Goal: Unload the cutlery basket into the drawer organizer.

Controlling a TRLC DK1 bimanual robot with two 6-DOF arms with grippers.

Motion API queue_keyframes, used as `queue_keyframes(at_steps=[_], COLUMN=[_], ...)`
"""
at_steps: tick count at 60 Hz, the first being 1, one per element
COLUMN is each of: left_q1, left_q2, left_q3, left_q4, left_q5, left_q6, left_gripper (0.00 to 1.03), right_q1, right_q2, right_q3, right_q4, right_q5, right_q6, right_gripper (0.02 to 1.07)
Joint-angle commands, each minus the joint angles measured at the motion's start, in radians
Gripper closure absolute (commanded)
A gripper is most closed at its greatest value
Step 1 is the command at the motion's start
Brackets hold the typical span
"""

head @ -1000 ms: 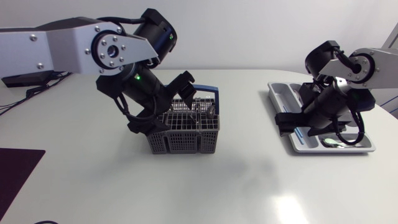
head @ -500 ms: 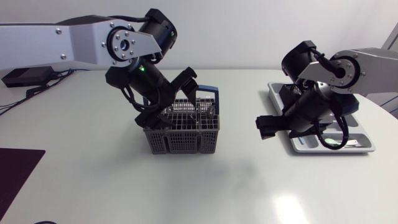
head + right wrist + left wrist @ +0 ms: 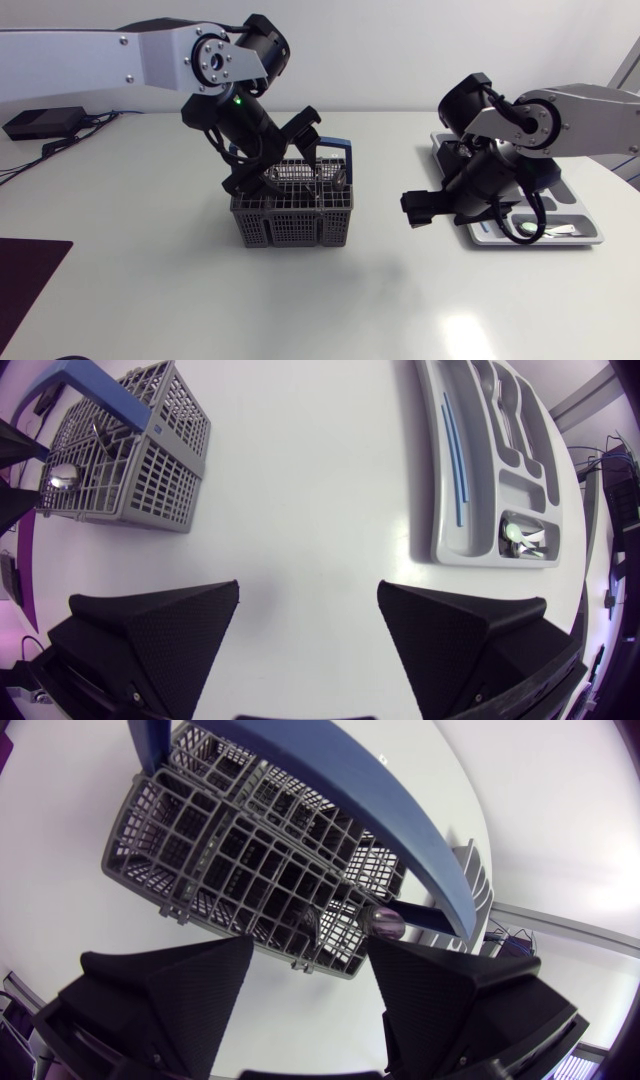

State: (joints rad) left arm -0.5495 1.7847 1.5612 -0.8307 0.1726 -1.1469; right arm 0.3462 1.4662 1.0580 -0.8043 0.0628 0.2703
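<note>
The grey cutlery basket [image 3: 293, 212] with a blue handle [image 3: 336, 150] stands left of the table's middle. My left gripper [image 3: 280, 160] hangs tilted just over it, open. In the left wrist view the gripper [image 3: 310, 990] has its fingers on either side of the basket's [image 3: 250, 850] edge, where a spoon bowl [image 3: 385, 923] and a dark utensil [image 3: 310, 925] stick up. My right gripper [image 3: 418, 210] is open and holds nothing. It hangs over the table between the basket and the grey drawer organizer [image 3: 590, 232]. The right wrist view shows the organizer [image 3: 490, 470] holding cutlery [image 3: 510, 410].
A dark purple mat [image 3: 25, 280] lies at the table's front left corner. A flat black device [image 3: 40, 123] with cables sits at the back left. A blue strip [image 3: 455, 460] lies in one long compartment of the organizer.
My right arm has swung left, off the organizer and out over the table. My left arm has shifted right over the basket, its fingers drawing slightly closer together.
</note>
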Motion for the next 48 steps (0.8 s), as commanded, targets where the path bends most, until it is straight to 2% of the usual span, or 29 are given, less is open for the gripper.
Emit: queue_keyframes(at_steps=[1, 4, 15, 19, 25, 29, 48], left_q1=[0.008, 0.008, 0.005, 0.003, 0.002, 0.005, -0.004], left_q2=[0.03, 0.036, 0.067, 0.071, 0.082, 0.096, 0.127], left_q3=[0.033, 0.036, 0.043, 0.051, 0.063, 0.077, 0.094], left_q4=[-0.01, -0.01, -0.01, -0.01, -0.008, -0.01, -0.011], left_q5=[0.004, 0.002, 0.002, 0.002, 0.002, 0.001, -0.007], left_q6=[0.019, 0.019, 0.03, 0.038, 0.039, 0.039, 0.052], left_gripper=[0.35, 0.39, 0.39, 0.47, 0.49, 0.56, 0.61], right_q1=[0.013, 0.017, 0.034, 0.042, 0.054, 0.059, 0.06], right_q2=[0.017, 0.017, 0.016, 0.016, 0.019, 0.019, 0.022], right_q3=[-0.03, -0.03, -0.033, -0.033, -0.038, -0.043, -0.052], right_q4=[0.007, 0.007, 0.011, 0.013, 0.016, 0.022, 0.031], right_q5=[-0.003, -0.001, -0.003, -0.003, -0.001, -0.001, -0.001], right_q6=[0.035, 0.037, 0.047, 0.053, 0.06, 0.061, 0.063], right_gripper=[0.07, 0.07, 0.07, 0.07, 0.07, 0.07, 0.07])
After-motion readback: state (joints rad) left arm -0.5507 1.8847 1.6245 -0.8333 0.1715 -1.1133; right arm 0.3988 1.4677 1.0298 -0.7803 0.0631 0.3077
